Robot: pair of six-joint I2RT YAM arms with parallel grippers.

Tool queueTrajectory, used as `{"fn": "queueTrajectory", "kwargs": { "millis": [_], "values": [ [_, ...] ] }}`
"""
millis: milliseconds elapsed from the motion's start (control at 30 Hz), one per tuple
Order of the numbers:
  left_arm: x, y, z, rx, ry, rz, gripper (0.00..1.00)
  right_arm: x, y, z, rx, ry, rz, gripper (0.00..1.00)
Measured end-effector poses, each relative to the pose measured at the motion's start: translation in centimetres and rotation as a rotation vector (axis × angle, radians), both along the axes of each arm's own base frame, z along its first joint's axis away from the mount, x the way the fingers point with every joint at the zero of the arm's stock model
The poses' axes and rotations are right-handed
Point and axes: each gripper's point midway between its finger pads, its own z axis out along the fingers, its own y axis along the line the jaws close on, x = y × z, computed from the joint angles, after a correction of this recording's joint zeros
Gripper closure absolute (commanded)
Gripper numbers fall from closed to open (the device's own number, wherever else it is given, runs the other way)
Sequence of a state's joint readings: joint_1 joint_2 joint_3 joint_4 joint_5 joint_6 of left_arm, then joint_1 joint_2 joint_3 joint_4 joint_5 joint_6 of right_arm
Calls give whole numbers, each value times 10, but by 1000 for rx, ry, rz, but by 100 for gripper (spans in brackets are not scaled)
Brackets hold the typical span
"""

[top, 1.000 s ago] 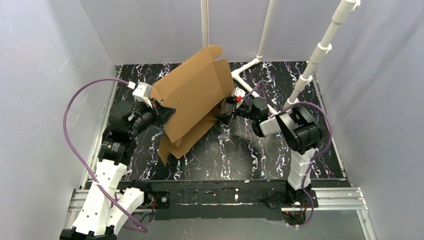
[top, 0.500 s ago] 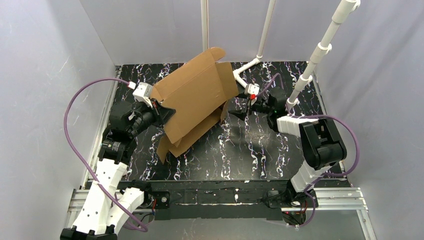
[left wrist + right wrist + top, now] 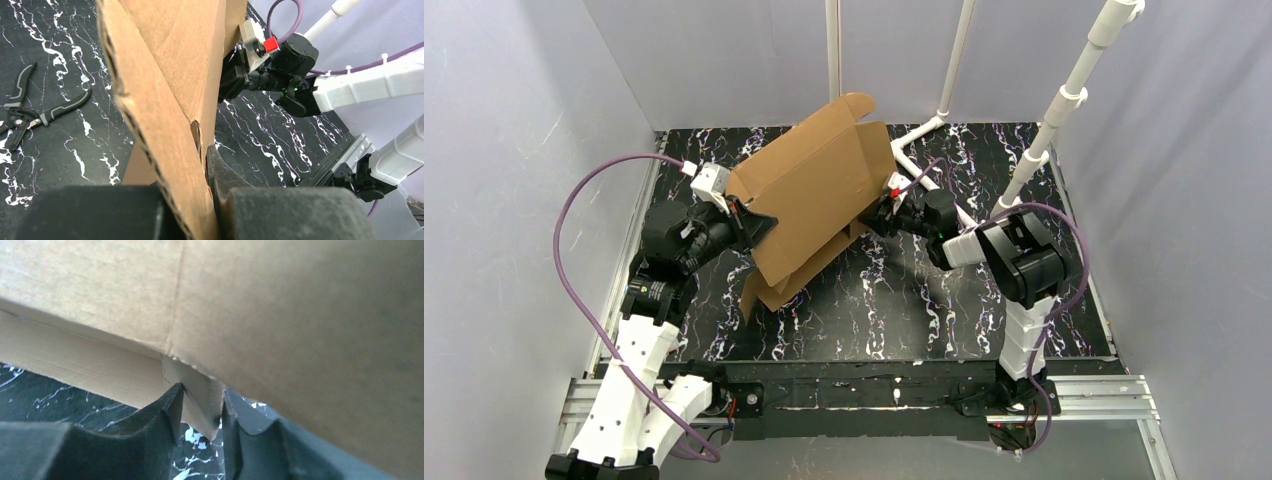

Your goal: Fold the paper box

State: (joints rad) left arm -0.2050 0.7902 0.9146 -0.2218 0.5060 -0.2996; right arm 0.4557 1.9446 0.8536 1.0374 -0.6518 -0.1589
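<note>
Hanging tilted above the black marbled table [image 3: 924,320], the paper box [image 3: 814,205] is a half-opened piece of brown cardboard, its lowest flap down near the tabletop. The left gripper [image 3: 749,222] pinches the box's left edge, fingers pressed tight on the cardboard. The right gripper [image 3: 876,215] meets the lower right corner, a small tab sitting between its fingers [image 3: 165,415]; whether they clamp it cannot be told. Pliers [image 3: 35,107] lie on the table.
</note>
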Motion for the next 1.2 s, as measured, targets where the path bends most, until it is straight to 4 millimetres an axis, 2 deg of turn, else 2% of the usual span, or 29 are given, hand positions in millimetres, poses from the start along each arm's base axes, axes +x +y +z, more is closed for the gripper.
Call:
{"fn": "queueTrajectory", "kwargs": {
  "millis": [267,567,633,700,767,867,933,1000,1033,1100,1200],
  "values": [
    [3,-3,0,-30,24,-8,100,15,5,4,97,1,-91,99],
    [7,-4,2,-87,76,15,100,14,-1,4,105,49,-142,99],
    [6,-1,6,-95,88,36,99,6,-5,4,15,82,-135,99],
    [5,0,12,-105,96,52,87,0,-12,10,-72,93,-126,99],
    [3,4,18,-112,96,76,83,-4,-19,21,-177,97,-110,99],
    [0,10,17,-117,117,123,77,-11,-34,39,-317,92,-93,99],
    [-2,13,14,-119,133,140,74,-20,-46,43,-403,110,-82,99],
    [-3,13,7,-120,156,148,69,-32,-59,41,-493,149,-69,99],
    [-3,13,1,-121,170,149,64,-39,-66,38,-541,180,-59,99],
    [-3,13,-15,-120,212,154,55,-55,-82,30,-648,250,-36,99],
    [-3,12,-39,-120,273,159,49,-74,-100,21,-757,335,-5,95]
  ]
}}
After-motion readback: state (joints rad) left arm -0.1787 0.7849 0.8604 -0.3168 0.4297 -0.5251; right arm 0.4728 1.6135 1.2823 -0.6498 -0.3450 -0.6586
